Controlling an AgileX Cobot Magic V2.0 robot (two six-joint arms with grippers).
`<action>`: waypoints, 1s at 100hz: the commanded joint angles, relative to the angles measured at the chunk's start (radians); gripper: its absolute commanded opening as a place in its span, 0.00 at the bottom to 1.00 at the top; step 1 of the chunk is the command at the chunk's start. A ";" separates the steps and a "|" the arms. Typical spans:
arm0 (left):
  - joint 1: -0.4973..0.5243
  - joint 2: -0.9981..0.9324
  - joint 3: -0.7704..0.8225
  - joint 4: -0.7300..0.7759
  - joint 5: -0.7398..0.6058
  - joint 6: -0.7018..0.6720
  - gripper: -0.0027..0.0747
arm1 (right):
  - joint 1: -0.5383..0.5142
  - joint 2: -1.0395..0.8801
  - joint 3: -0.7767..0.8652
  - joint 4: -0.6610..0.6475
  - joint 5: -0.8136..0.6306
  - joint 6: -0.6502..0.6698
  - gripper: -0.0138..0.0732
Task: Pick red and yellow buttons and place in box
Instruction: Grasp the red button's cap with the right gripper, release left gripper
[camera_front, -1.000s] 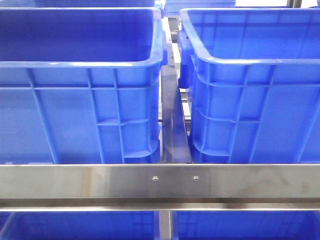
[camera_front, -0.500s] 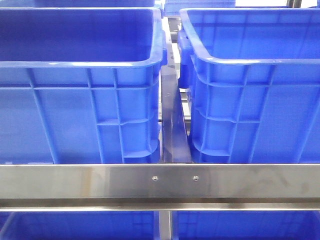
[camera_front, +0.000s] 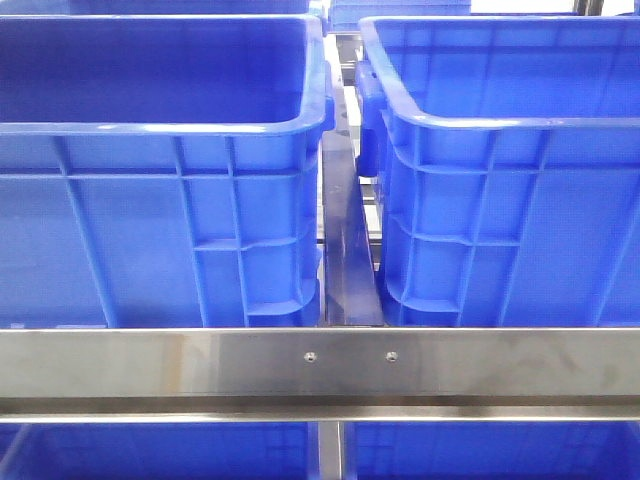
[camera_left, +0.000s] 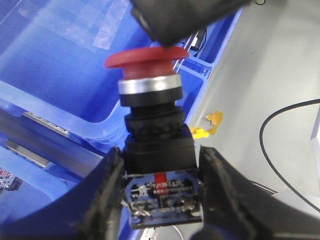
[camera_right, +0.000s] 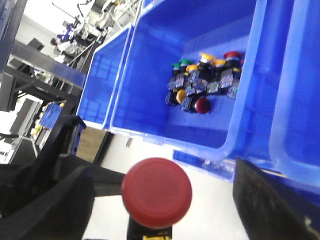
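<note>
left tool clamps a red button over grey floor; right tool seemingly grips another.

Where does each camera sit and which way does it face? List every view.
Front: behind a steel rail, facing forward at two blue crates; no arm shows.
Left wrist: on the left arm, looking along the left gripper, clamped on a red push-button switch.
Right wrist: on the right arm, looking past the right gripper and a red cap into a stocked crate holding a pile of buttons.
Shared: blue crates throughout.
</note>
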 joint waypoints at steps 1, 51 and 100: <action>-0.010 -0.034 -0.035 -0.001 -0.060 0.002 0.01 | 0.002 0.006 -0.036 0.072 0.031 -0.021 0.84; -0.010 -0.034 -0.035 -0.005 -0.060 0.002 0.01 | 0.002 0.039 -0.036 0.100 0.050 -0.036 0.84; -0.010 -0.034 -0.035 -0.009 -0.058 0.002 0.01 | 0.098 0.099 -0.036 0.144 0.047 -0.081 0.80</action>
